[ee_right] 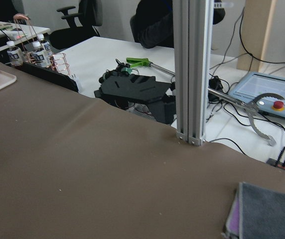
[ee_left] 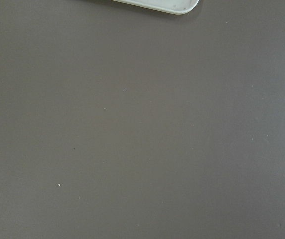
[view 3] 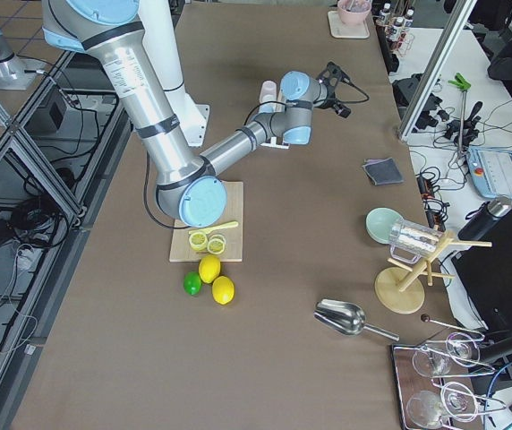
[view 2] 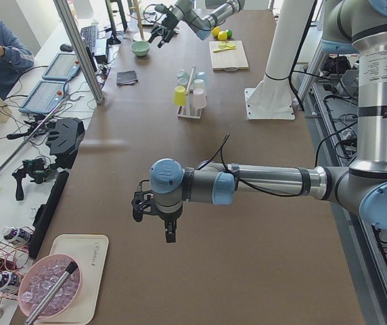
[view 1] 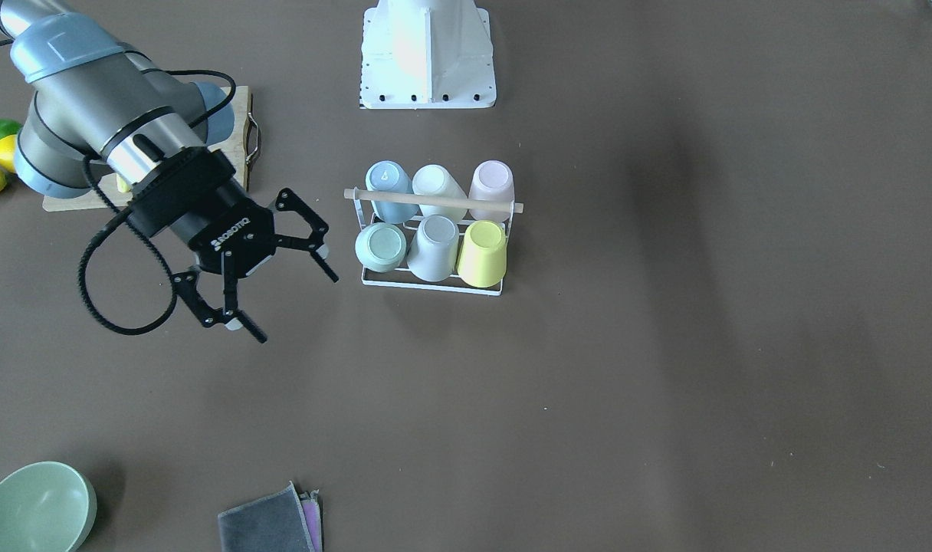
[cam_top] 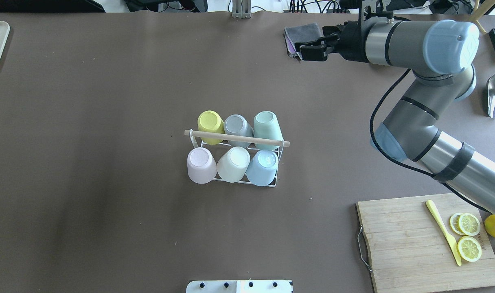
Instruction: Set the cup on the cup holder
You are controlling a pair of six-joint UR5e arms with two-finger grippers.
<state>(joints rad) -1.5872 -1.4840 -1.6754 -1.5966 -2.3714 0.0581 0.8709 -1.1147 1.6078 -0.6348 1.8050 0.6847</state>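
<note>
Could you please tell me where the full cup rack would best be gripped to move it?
Probably the wooden rod across the top of the rack, near its middle, from straight above, pinching it crosswise. It sits above the six upturned cups, which fill both sides.

Cup holder [cam_top: 235, 139] sits mid-table, six cups [cam_top: 233, 163] on it. Cutting board [cam_top: 406, 244] is on the robot's right, cloth [cam_top: 300, 33] at the far edge.
</note>
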